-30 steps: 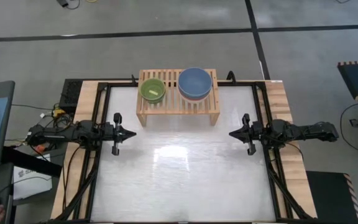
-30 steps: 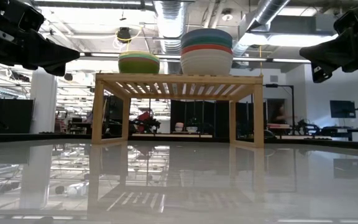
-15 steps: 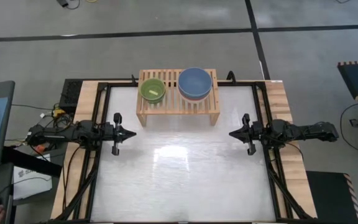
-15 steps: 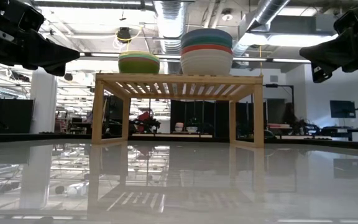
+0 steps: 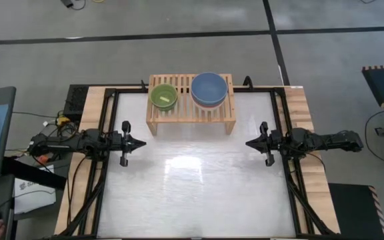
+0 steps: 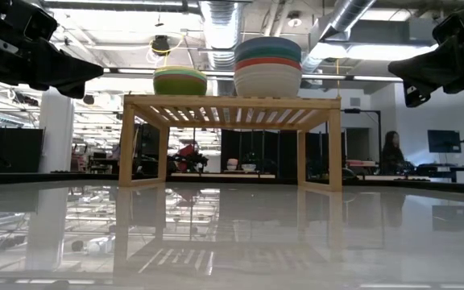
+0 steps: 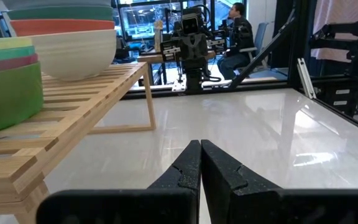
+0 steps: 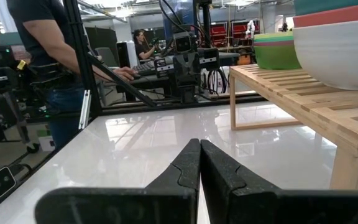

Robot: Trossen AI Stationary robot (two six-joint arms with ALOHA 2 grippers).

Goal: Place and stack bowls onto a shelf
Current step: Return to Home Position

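Note:
The light-wood shelf (image 5: pixel 191 103) stands at the table's far edge on its two side legs. On its slatted top sit two stacks of bowls: a small stack with lime green on top (image 5: pixel 164 97) toward the left, and a larger stack topped by slate blue (image 5: pixel 209 89) toward the right, with red and cream white below (image 6: pixel 267 72). My left gripper (image 5: pixel 143 143) hovers shut at the table's left side. My right gripper (image 5: pixel 249 143) hovers shut at the right side. Both point inward and hold nothing.
White glossy table top (image 5: pixel 192 180) lies between the two grippers and in front of the shelf. Black frame rails (image 5: pixel 105 133) run along the table's sides. People show in the room beyond (image 8: pixel 48 56), off the table.

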